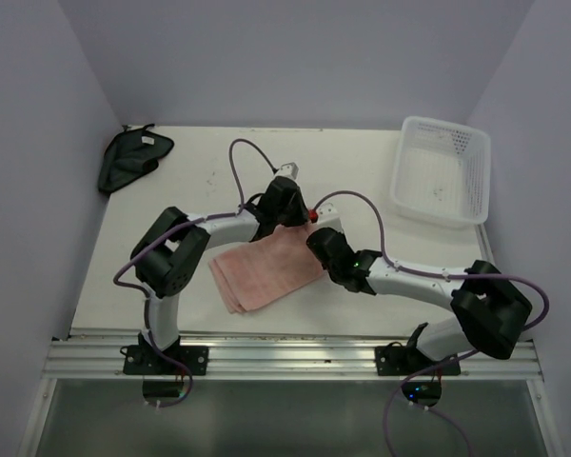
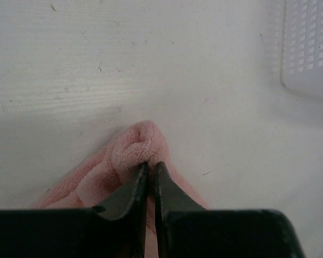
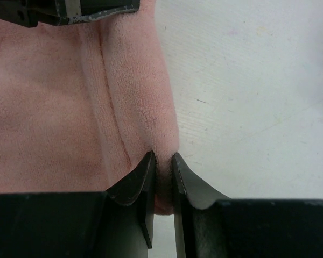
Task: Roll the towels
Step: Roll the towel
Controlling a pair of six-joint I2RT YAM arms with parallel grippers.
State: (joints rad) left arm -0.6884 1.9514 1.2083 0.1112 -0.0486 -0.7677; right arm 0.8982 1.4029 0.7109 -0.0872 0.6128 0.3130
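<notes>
1. Pink towel (image 1: 262, 276) lies near the middle of the table (image 1: 195, 190), toward 6 o'clock, in flat folded layers. Its layered end points to 7 o'clock.
2. Right gripper (image 3: 161, 158) sits at the towel's 3 o'clock side. Its fingers (image 3: 137, 180) are nearly shut and pinch the towel's edge, with pink pile squeezed between them. A stitched hem line runs away from the jaws along that edge.
3. Left gripper (image 2: 152, 165) sits at the towel's 1 o'clock corner, just beyond the right gripper. Its fingers are nearly shut and nip a small curled bunch of pink terry. The curl stands up off the table just past the tips.
4. White perforated basket (image 1: 440, 217) sits at 2 o'clock near the far right edge, well apart from the towel.
5. Dark cloth (image 1: 131, 160) lies crumpled in the far left corner at 10 o'clock with a small white tag on top. No gripper touches it.
</notes>
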